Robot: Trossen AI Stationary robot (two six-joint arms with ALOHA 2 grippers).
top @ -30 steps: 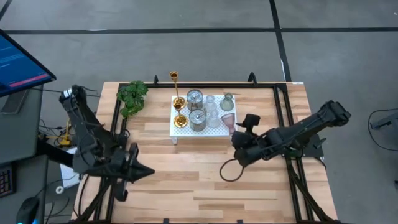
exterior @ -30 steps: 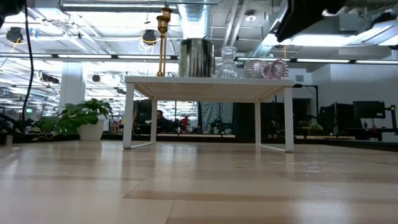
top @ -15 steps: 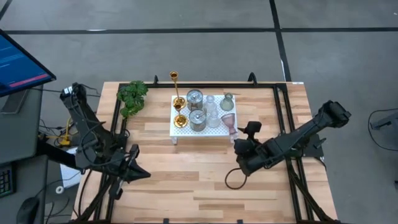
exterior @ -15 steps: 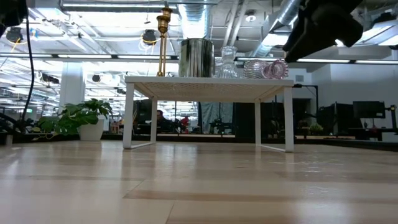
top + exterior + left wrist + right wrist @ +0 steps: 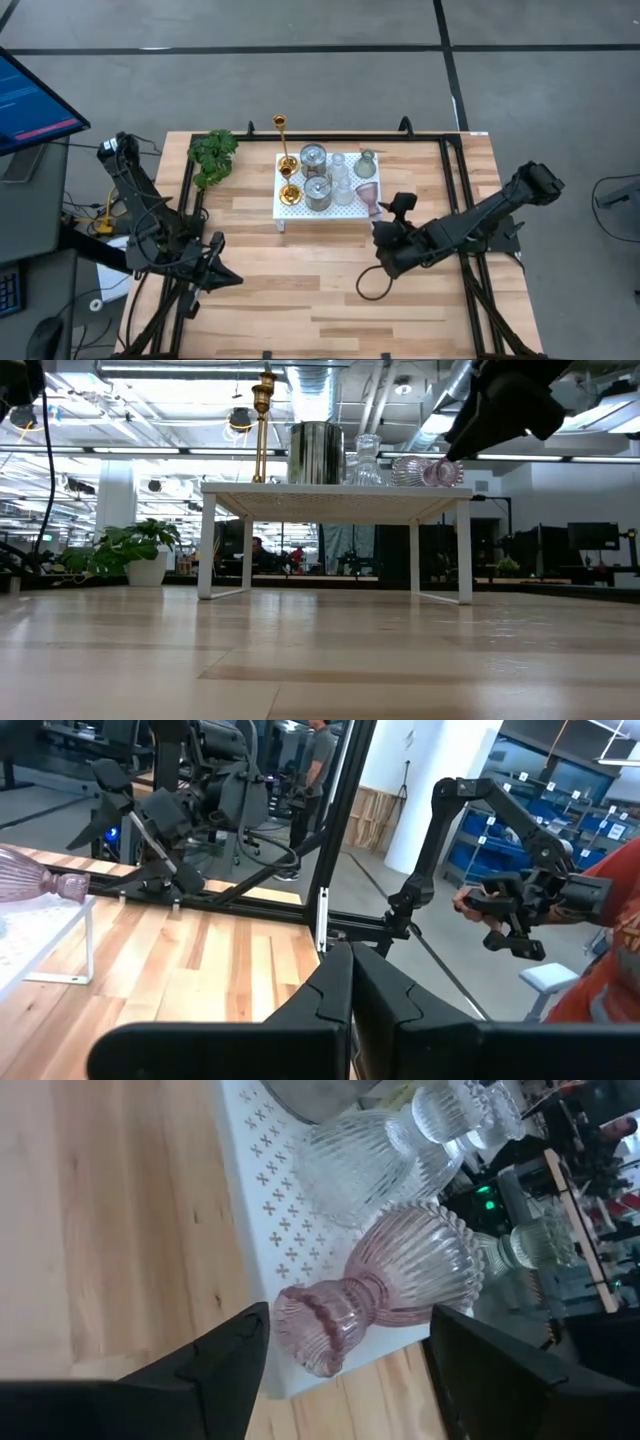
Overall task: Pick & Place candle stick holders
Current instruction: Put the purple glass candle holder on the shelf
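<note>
The white perforated stand (image 5: 293, 209) carries the holders: a tall slender gold one (image 5: 281, 140), a small gold one (image 5: 290, 192), two silvery cups (image 5: 319, 192), clear glass ones (image 5: 341, 180) and a greenish one (image 5: 366, 163). A pinkish ribbed holder (image 5: 368, 196) lies on its side at the stand's near right corner, its narrow end (image 5: 312, 1324) over the edge. My right gripper (image 5: 350, 1325) is open, with one finger on either side of that narrow end and apart from it. My left gripper (image 5: 350, 960) is shut and empty at the table's near left (image 5: 235, 279).
A green leafy plant (image 5: 213, 155) stands at the far left of the table. A dark cable loop (image 5: 372, 281) hangs under my right arm. Black frame rails run along both table sides. A person in a red sleeve (image 5: 610, 930) stands beyond the table.
My right gripper first drew back from the stand toward the near edge and came down. It then moved a little back toward the pinkish holder's narrow end. The holders have stayed in place.
</note>
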